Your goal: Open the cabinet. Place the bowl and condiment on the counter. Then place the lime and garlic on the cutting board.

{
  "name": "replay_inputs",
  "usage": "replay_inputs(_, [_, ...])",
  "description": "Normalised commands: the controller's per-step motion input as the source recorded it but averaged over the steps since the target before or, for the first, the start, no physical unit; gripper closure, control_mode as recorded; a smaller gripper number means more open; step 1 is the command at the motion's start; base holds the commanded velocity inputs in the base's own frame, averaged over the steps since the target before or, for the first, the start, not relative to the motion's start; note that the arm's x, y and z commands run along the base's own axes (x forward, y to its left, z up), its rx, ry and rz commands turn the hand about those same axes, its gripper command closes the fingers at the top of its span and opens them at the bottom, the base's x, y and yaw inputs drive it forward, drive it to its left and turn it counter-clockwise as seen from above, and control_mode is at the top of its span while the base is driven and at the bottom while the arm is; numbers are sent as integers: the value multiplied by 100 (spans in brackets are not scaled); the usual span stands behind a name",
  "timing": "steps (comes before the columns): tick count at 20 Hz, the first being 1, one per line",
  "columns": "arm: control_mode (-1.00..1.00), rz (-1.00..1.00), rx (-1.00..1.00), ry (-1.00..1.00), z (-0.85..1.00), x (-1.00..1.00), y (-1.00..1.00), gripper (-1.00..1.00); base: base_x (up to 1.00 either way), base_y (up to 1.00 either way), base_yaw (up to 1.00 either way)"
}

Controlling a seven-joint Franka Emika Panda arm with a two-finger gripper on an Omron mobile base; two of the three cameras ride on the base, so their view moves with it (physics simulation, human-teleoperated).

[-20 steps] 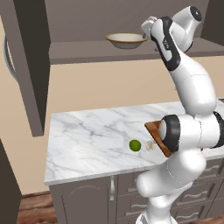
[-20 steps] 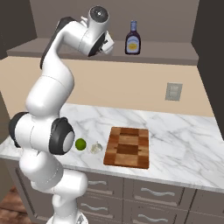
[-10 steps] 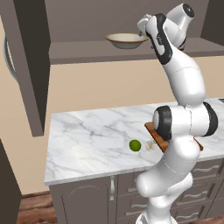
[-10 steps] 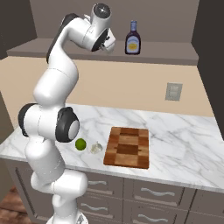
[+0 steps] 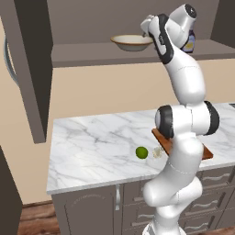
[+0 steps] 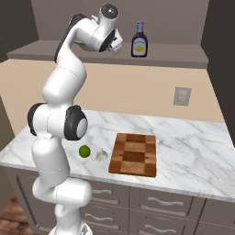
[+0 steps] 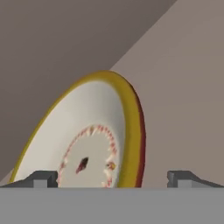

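Reaching up high in the left base view, the white arm puts its gripper [image 5: 148,28] right beside the bowl [image 5: 131,42], at the bowl's 3 o'clock side. The bowl sits on the shelf of the open cabinet [image 5: 137,50]. The cabinet door [image 5: 28,69] hangs open at 9 o'clock. Down on the counter [image 5: 92,151], the lime [image 5: 142,152] lies near the middle, and the garlic [image 5: 157,153] is just beside it at 3 o'clock. A corner of the cutting board [image 5: 161,137] peeks out from behind the arm.

From the right base view, the condiment [image 6: 139,41] stands upright on the shelf, at 3 o'clock from the gripper [image 6: 116,45] and a little apart from it. The cutting board [image 6: 134,154] lies flat on the counter [image 6: 193,156]. The lime [image 6: 84,151] and the garlic [image 6: 101,155] sit off the board, on its 9 o'clock side.

Up close in the hand view, the bowl [image 7: 87,140] looks tipped because the camera is rolled. The two finger tips [image 7: 41,178] are spread wide apart. The bowl's rim lies between them, nearer the 3 o'clock finger. I cannot tell if a finger touches it.
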Motion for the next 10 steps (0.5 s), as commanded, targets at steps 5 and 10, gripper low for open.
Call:
replay_inputs(5, [-100, 0, 0, 0, -26, 35, 3, -100, 0, 0, 0])
replay_inputs(10, [-100, 0, 0, 0, -8, 29, 3, -100, 0, 0, 0])
